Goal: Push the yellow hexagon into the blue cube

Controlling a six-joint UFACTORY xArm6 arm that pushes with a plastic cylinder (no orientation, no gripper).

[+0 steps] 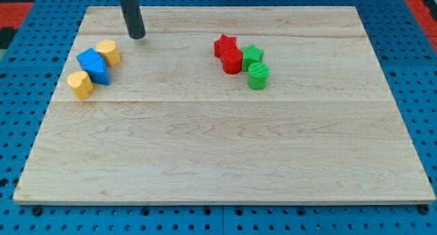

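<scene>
Currently my tip (138,35) rests on the pale wooden desk (225,153), toward the view's top and just to the view's right of the blue cube (93,65), which I take as my landmark. I carry no jaws at all, only a straight dark rod, so nothing is gripped and nothing can be; I can only shove. Touching the blue cube's upper right side is the yellow hexagon (109,51), the block I am meant to push, and it appears already pressed against its target. Another yellow block (80,85), rounded with a shape I cannot make out, touches the cube's lower left, so the cube sits sandwiched between two yellow pieces. My tip stands near the hexagon but apart from it, on the side away from the cube, which I judge a sensible place from which a push would drive it into the cube. Well to the cube's right, a cluster huddles: a red star (224,44), a red cylinder (233,60), a green star (252,54) and a green cylinder (258,76), uninvolved in my job.
</scene>
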